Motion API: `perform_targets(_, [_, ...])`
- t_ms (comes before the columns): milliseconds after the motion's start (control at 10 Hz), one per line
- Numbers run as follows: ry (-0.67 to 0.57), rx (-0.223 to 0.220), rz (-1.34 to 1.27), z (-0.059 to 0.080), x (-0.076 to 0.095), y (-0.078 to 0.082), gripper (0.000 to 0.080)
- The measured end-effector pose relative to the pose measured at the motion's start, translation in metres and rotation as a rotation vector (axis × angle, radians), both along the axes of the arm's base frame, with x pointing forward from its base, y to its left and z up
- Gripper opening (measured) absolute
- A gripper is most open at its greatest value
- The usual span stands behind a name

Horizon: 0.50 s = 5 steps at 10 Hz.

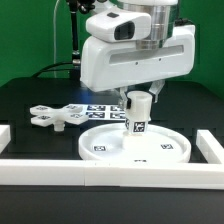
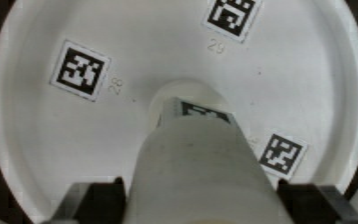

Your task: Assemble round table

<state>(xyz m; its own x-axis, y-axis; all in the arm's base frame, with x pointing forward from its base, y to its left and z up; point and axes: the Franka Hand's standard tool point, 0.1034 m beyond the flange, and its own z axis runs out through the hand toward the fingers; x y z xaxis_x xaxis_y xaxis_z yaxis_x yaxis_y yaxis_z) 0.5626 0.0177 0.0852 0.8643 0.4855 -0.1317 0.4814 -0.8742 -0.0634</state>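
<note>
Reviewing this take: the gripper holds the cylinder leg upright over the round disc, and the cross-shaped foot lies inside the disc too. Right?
Not quite. The gripper does hold the cylinder leg upright over the round disc, but the cross-shaped foot lies on the table outside the disc, toward the exterior view's left, as the exterior view shows.

place: robot lab | cues: black table [image 1: 28,96], white border rails [image 1: 60,169], green backdrop [image 1: 30,40]

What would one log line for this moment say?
gripper: shut on short white plastic cylinder leg | leg: upright at centre of white rimmed round disc | white cross-shaped foot piece: apart, exterior view's left
</note>
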Motion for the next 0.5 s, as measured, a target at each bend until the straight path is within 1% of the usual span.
perform_targets(400, [0.000, -0.004, -0.036, 0.0000, 0.0000, 0.0001, 0.0406])
perform_targets(500, [-0.001, -0.008, -0.095, 0.0000, 0.0003, 0.0001, 0.0406])
